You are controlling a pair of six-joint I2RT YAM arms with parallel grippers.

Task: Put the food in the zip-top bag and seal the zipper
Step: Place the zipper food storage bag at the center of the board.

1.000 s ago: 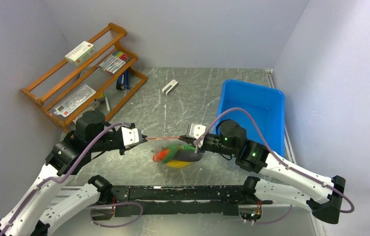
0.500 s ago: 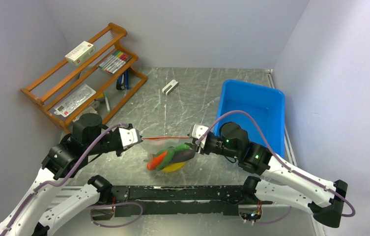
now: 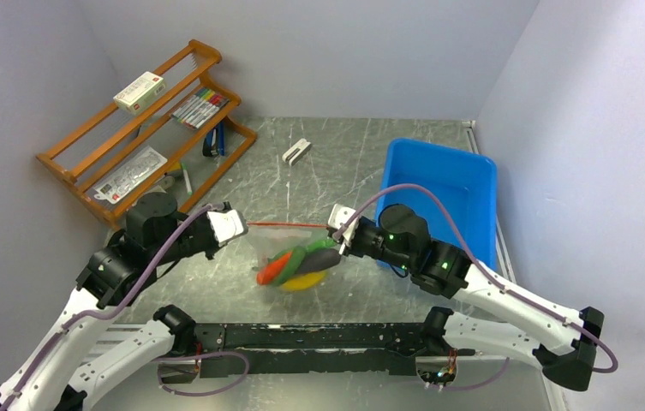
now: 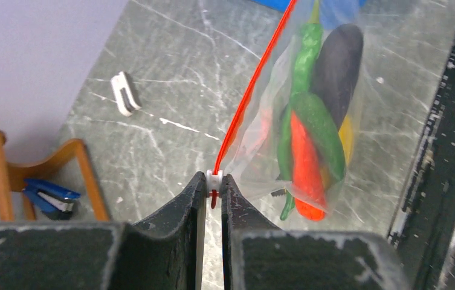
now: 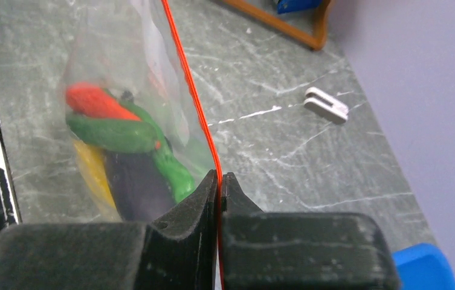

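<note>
The clear zip-top bag (image 3: 297,257) hangs in the air between my two grippers, its red-orange zipper (image 3: 289,225) stretched taut. Inside lie a red-orange chili (image 4: 304,163), green pods (image 4: 318,124), a dark purple eggplant (image 4: 336,66) and a yellow piece (image 5: 92,169). The fish is not visible. My left gripper (image 4: 214,181) is shut on the white slider at the zipper's left end. My right gripper (image 5: 220,178) is shut on the zipper's right end. Both show in the top view, the left gripper (image 3: 235,224) and the right gripper (image 3: 336,229).
A blue bin (image 3: 438,193) stands behind the right arm. A wooden rack (image 3: 152,128) with markers and boxes stands at the far left. A small white clip (image 3: 296,151) lies on the table behind the bag. A black rail (image 3: 301,338) runs along the near edge.
Both grippers have moved the zipper away from the near edge. The bag now hangs tilted, food sagging to its bottom.
</note>
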